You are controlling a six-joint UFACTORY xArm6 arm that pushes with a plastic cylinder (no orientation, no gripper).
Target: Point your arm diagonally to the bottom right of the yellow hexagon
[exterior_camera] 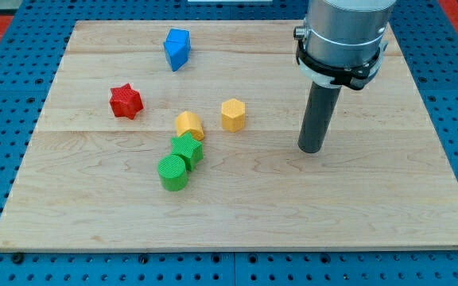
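Observation:
The yellow hexagon (233,114) stands near the middle of the wooden board (372,206). My tip (311,149) rests on the board to the right of the hexagon and a little lower, about a hundred pixels away, touching no block. The dark rod rises from the tip to the grey arm body at the view's top right.
A second yellow block (189,125), rounded, sits left of the hexagon. A green star (187,149) and a green cylinder (172,172) touch each other below it. A red star (125,102) is at the left, a blue block (177,48) at the top.

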